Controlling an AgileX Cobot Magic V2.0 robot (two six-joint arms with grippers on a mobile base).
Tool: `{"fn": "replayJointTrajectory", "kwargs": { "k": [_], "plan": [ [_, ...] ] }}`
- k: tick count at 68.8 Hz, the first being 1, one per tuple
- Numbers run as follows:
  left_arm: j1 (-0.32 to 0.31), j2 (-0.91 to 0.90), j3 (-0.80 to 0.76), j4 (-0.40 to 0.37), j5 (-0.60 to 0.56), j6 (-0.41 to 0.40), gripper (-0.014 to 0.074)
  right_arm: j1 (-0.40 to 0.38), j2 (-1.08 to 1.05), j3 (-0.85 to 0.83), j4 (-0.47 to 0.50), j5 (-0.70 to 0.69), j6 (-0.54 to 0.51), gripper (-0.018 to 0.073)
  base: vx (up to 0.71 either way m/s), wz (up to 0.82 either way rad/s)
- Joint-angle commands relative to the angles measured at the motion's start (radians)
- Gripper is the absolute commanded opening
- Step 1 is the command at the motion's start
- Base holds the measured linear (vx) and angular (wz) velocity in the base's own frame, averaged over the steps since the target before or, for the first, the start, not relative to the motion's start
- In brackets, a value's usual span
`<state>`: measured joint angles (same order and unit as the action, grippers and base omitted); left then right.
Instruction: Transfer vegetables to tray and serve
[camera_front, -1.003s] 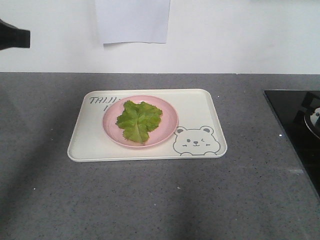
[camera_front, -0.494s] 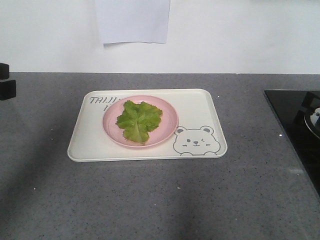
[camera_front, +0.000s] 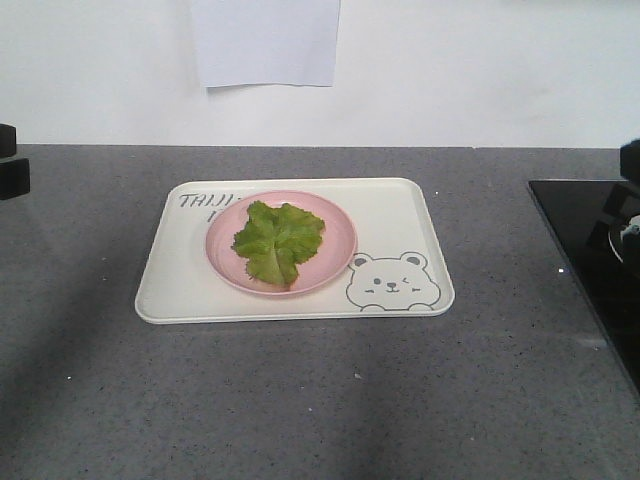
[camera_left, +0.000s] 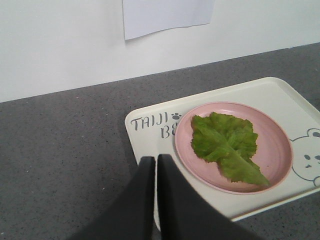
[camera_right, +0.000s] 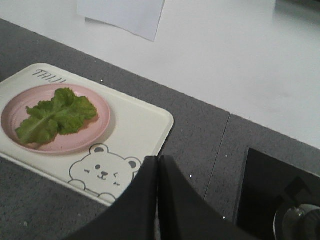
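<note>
The vegetables (camera_front: 277, 241) are a crinkled green lettuce leaf lying on a round pink plate (camera_front: 335, 245) that sits on the cream tray (camera_front: 395, 215) with the bear drawing. In the left wrist view the vegetables (camera_left: 226, 144) lie right of my left gripper (camera_left: 156, 159), which hangs shut and empty over the tray's (camera_left: 150, 140) near left corner. My right gripper (camera_right: 158, 159) is shut and empty off to the right of the tray. In the front view only dark bits of the arms show at the left edge (camera_front: 12, 165) and right edge (camera_front: 630, 160).
The tray rests on a grey speckled counter (camera_front: 320, 400) against a white wall with a paper sheet (camera_front: 265, 40) taped up. A black cooktop (camera_front: 590, 240) with a pot edge (camera_right: 295, 222) lies at the right.
The left arm dropped lower at the left edge of the front view a second ago, then held. A dark part of the right arm has come into view at the right edge.
</note>
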<state>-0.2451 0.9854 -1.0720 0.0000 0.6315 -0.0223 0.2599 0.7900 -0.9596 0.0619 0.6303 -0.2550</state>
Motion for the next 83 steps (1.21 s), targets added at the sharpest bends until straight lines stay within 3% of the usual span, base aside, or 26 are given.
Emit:
{"fn": "replayJointTrajectory", "kwargs": {
  "k": [1,10,18,25,41,67,83],
  "plan": [
    [-0.003,-0.017,-0.025,0.0,-0.066,-0.01,-0.0008,-0.001,-0.061,0.064,-0.008,-0.102,0.003,-0.0008,0.0,0.0],
    [-0.003,-0.023,0.0,0.0,-0.08,-0.01,-0.0008,-0.001,-0.142,0.186,-0.022,-0.142,0.003,-0.0008,0.0,0.0],
    [-0.003,-0.074,0.111,-0.018,-0.125,-0.01,-0.0008,-0.001,-0.195,0.258,-0.025,-0.145,0.024,-0.0008,0.0,0.0],
    [-0.003,-0.138,0.24,-0.059,-0.195,-0.008,-0.0008,-0.001,-0.22,0.285,-0.025,-0.143,0.059,-0.0008,0.0,0.0],
    [-0.003,-0.274,0.468,-0.056,-0.319,-0.008,-0.0008,-0.001,-0.221,0.287,-0.035,-0.138,0.064,-0.0008,0.0,0.0],
    [-0.003,-0.305,0.489,-0.056,-0.358,-0.008,-0.0008,-0.001,-0.221,0.287,-0.034,-0.004,0.064,-0.0008,0.0,0.0],
    [-0.003,-0.305,0.489,-0.056,-0.358,-0.008,-0.0008,-0.001,-0.221,0.287,-0.033,-0.005,0.064,-0.0008,0.0,0.0]
  ]
}}
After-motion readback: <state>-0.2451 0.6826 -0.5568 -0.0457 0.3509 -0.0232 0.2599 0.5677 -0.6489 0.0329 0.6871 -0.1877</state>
